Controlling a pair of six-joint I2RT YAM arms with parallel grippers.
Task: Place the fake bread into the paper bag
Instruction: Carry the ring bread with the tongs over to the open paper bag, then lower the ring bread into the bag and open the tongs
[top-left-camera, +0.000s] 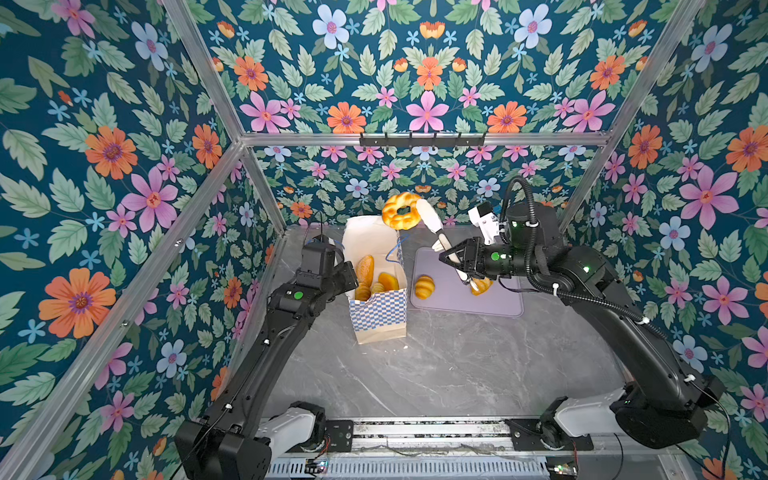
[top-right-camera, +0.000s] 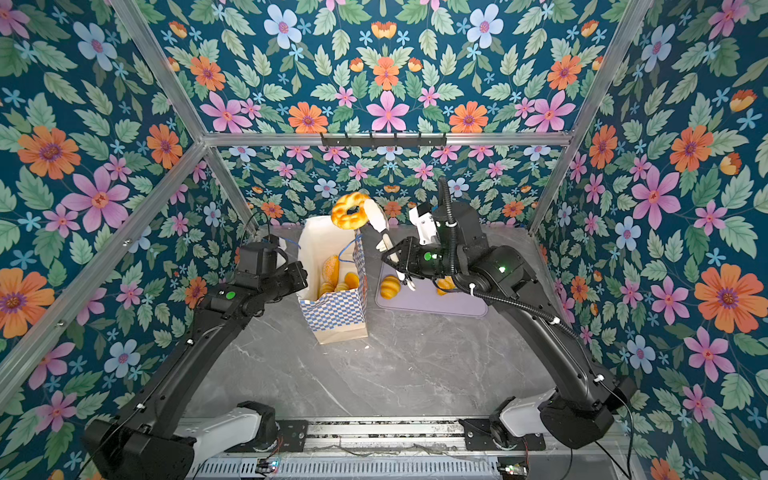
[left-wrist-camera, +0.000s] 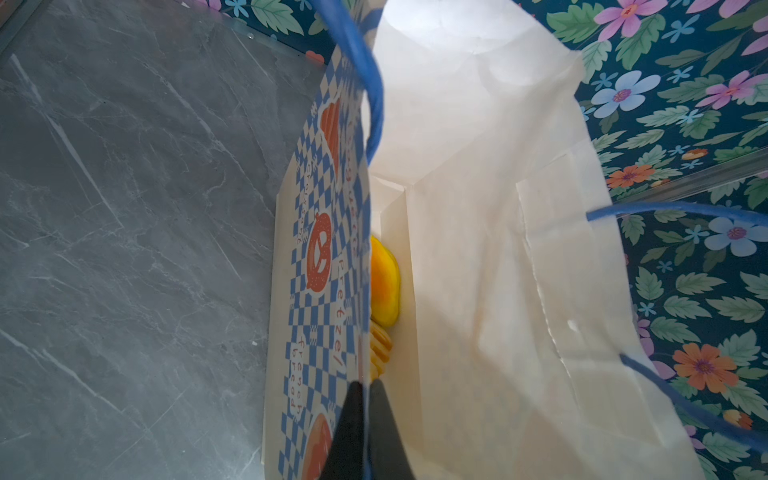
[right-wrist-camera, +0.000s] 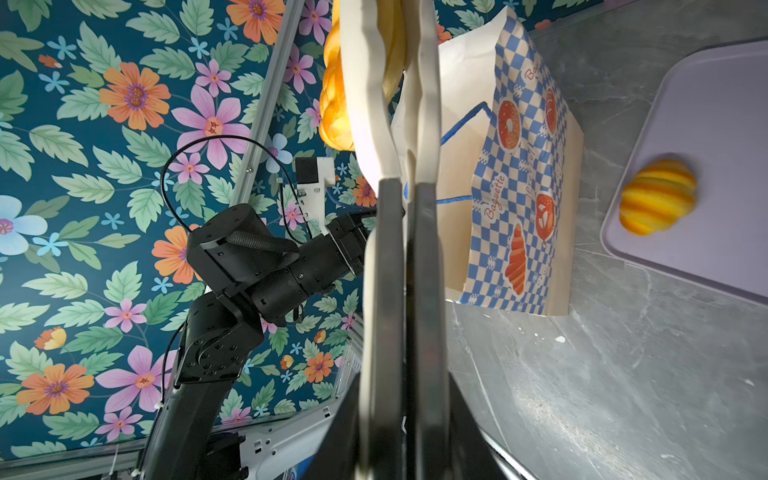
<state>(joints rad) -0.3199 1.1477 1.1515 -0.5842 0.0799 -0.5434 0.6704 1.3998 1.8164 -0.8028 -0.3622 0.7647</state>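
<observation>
**Bench** (top-left-camera: 436, 374): grey marbled slab, smooth. The near half lies open between the two arms. Floral-papered walls with aluminium rails close it in on the left, right and far sides.

**Paper bag** (top-left-camera: 378, 316): tall, cream, with a blue-and-white checkered band. It stands upright left of centre with its mouth open. Thin blue cord handles (top-left-camera: 392, 251) droop at the rim.

**Left gripper** (left-wrist-camera: 366, 388): black fingers closed on the bag's left wall at the rim, with the paper pinched between them.

**Inside the bag:** a glossy golden ridged long loaf (top-left-camera: 365, 269) with an oval bun (top-left-camera: 388, 281) beside it. Other pieces are partly hidden.

**Right gripper** (top-left-camera: 451, 258): fingers clamped on cream-white tongs (top-left-camera: 432, 220), which slant up toward the far left.

**Ring-shaped bread** (top-left-camera: 401, 211): golden and braided, squeezed in the tongs' tips. It is held in the air over the bag's far edge.

**Flat lilac tray** (top-left-camera: 465, 307): rounded corners, just right of the bag, beneath the right arm. It carries a small ridged croissant (top-left-camera: 424, 286) near its left edge. Another golden piece (top-left-camera: 482, 286) lies half hidden under the gripper.
</observation>
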